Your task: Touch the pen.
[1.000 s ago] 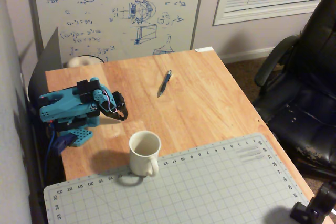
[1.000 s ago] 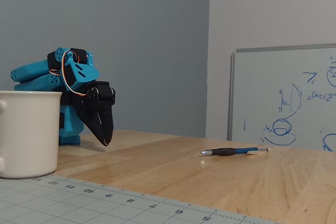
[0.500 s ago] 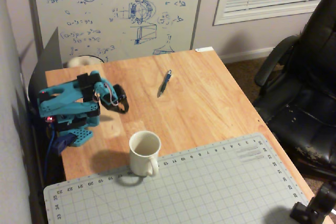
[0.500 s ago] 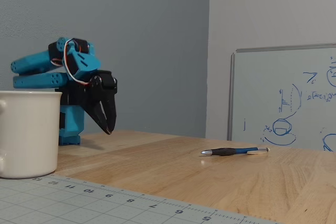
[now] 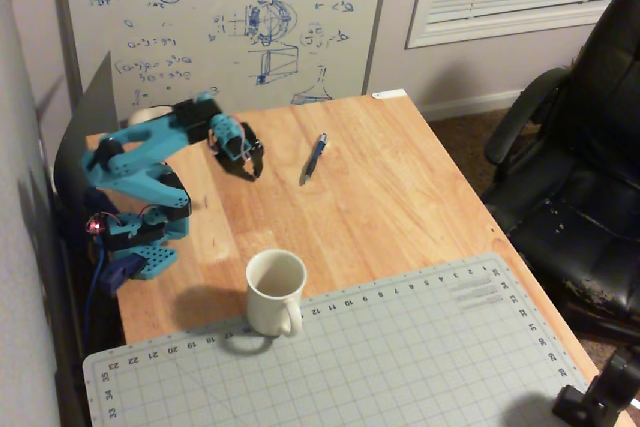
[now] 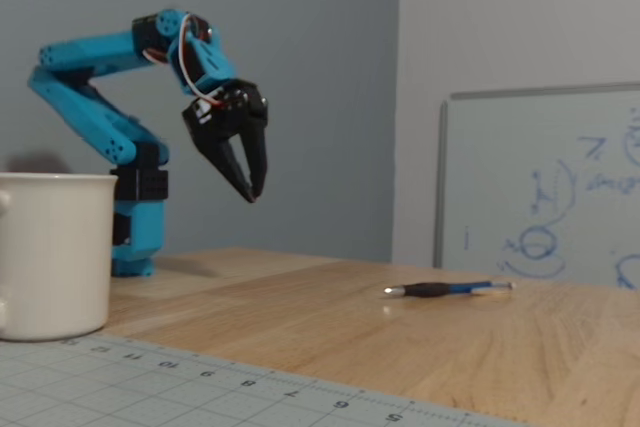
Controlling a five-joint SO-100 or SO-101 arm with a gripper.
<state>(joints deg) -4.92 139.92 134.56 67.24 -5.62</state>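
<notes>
The pen [image 5: 314, 158] is thin and dark blue, lying flat on the wooden table [image 5: 400, 197] near its far middle. In the fixed view it [image 6: 447, 289] lies on the table with its pale tip to the left. My blue arm's black gripper [image 5: 251, 169] hangs to the left of the pen in the overhead view, apart from it. In the fixed view the gripper [image 6: 251, 193] points down, well above the table and left of the pen. Its fingers are nearly together with nothing between them.
A white mug [image 5: 275, 291] stands at the near edge of the wood, beside a grey cutting mat [image 5: 400, 357]. The arm's base [image 5: 145, 242] sits at the table's left. A whiteboard [image 5: 230, 17] stands behind, and a black office chair [image 5: 580, 167] is on the right.
</notes>
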